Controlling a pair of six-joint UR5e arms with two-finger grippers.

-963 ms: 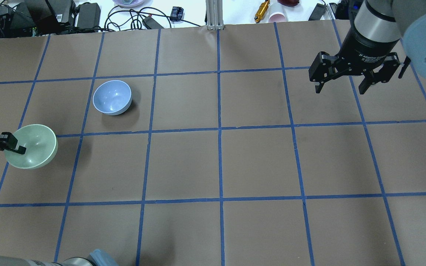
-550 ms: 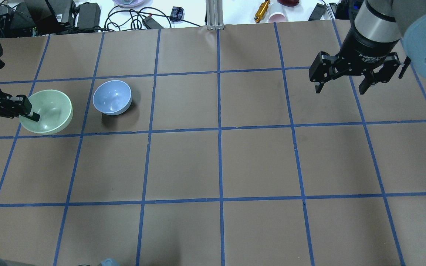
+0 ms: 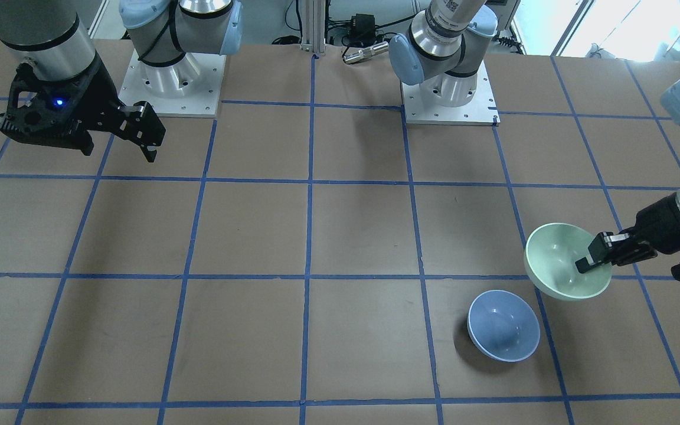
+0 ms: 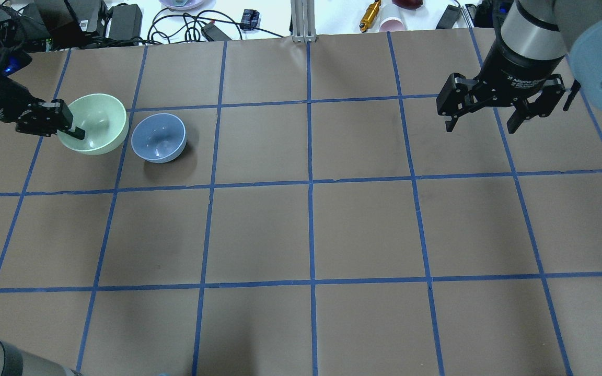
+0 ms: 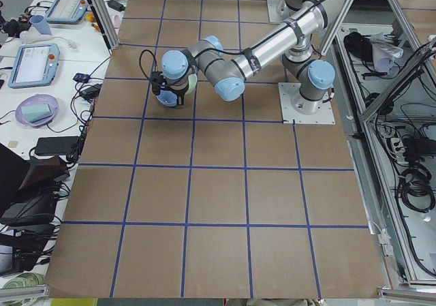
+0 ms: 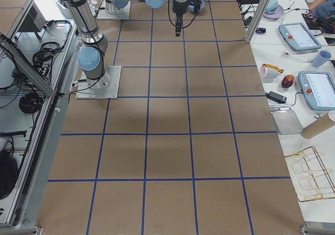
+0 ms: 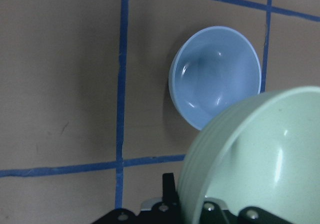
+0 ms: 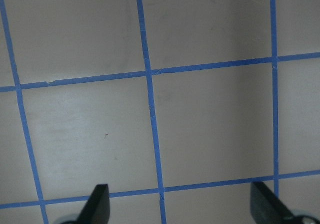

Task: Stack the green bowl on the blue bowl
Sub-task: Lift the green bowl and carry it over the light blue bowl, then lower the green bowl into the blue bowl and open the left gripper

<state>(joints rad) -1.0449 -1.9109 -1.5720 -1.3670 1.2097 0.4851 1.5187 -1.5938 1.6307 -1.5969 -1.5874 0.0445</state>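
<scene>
Underneath it all, the table (image 4: pixel 363 230): brown paper, blue tape grid.

Over its right side, well apart from both bowls, the right gripper (image 4: pixel 481 125). Idle and empty, jaws spread wide. Only bare grid between the fingers in the right wrist view.

At the left end, the left gripper (image 4: pixel 73 130), clamped narrow on the rim of the green bowl (image 4: pixel 100 122). One finger inside the wall, the other outside.

Judged progress: grasped, lifted, and brought nearly to the blue bowl (image 4: pixel 158 137). Not yet stacked. Left to do: shift a little further until centred over the blue bowl, level out, lower in, let go, pull back.

Green bowl off the table by the look of it, tilted, mouth up and leaning away from the wrist. Held straight out in front of the fingers, on the side toward the blue bowl. Pinched at the near rim only, so likely to swing or slip if moved sharply.

Blue bowl upright on the table, empty, just beside the green one. Seen from overhead, rims close but not overlapping. In the left wrist view, lying beyond and below the green rim.
</scene>
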